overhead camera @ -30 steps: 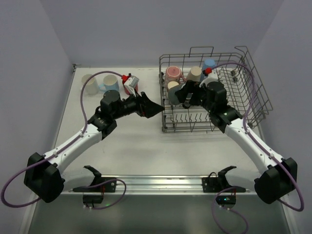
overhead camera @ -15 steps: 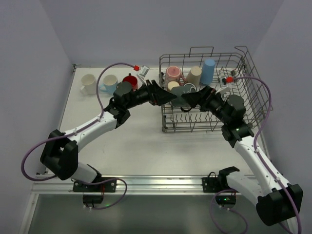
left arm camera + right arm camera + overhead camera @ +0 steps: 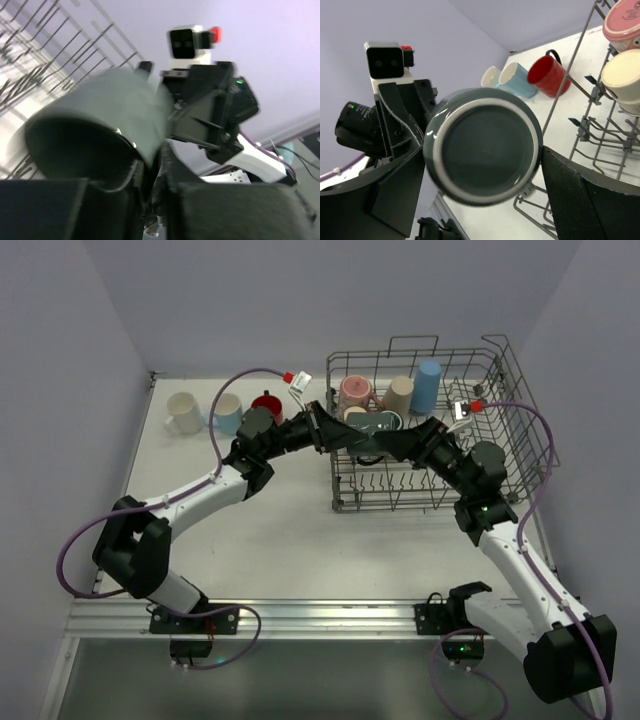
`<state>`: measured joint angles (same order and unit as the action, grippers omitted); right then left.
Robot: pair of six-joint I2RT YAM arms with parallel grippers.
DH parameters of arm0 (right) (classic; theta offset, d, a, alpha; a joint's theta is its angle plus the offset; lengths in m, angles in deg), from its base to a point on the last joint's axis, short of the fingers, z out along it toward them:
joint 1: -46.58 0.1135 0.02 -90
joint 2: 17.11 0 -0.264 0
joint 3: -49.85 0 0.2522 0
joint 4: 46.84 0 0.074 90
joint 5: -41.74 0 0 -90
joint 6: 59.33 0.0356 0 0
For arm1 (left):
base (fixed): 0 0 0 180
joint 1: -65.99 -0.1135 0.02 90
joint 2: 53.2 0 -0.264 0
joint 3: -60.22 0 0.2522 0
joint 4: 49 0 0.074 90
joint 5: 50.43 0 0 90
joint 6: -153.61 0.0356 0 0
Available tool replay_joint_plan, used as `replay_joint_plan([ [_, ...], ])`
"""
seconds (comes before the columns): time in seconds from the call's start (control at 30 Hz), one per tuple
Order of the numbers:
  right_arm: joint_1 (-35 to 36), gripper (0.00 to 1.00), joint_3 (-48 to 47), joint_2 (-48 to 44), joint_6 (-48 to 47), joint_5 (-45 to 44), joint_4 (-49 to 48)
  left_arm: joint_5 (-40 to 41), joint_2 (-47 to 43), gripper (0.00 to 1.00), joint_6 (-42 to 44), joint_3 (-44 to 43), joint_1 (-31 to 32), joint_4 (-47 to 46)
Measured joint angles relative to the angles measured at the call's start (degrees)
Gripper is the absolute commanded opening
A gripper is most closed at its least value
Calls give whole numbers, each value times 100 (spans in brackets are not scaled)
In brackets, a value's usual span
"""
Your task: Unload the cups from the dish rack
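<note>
I have both arms meeting over the 9 o'clock edge of the dish rack (image 3: 520, 430). Between them is a dark mug (image 3: 374, 426), up in the air and lying on its side. Its long way runs from 9 o'clock to 3 o'clock in the top view. The open mouth faces 9 o'clock, toward my left arm. The flat bottom faces 3 o'clock, toward my right arm.

My right end effector (image 3: 392, 440) is spread wide and holds the mug around its body, with the bottom looking straight into that wrist camera. My left end effector (image 3: 346, 435) is narrow. In its own camera the mug's rim dips down between the two fingers, so I think it pinches the wall at the mouth. The picture is blurry, so I cannot be sure how tight it is.

From the left end effector the mug is right at 3 o'clock, touching. From the right one it is at 9 o'clock.

A white cup (image 3: 183, 412), a light blue cup (image 3: 228, 415) and a red cup (image 3: 266, 405) stand on the table (image 3: 290, 530), out at 9 o'clock from the mug. My left arm is the nearer one to them. I think the right side must let go next, and only once the left pinch is firm.
</note>
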<state>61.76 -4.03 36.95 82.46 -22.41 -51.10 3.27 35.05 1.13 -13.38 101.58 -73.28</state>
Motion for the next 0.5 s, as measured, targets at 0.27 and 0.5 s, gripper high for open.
replay_joint_plan([
  [0.27, 24, 98, 96, 144, 466, 133, -629, 208, -219, 0, 234, 81, 85, -2],
  [0.5, 24, 99, 188, 87, 494, 114, -520, 826, -732, 0, 1268, -157, 118, 1274],
])
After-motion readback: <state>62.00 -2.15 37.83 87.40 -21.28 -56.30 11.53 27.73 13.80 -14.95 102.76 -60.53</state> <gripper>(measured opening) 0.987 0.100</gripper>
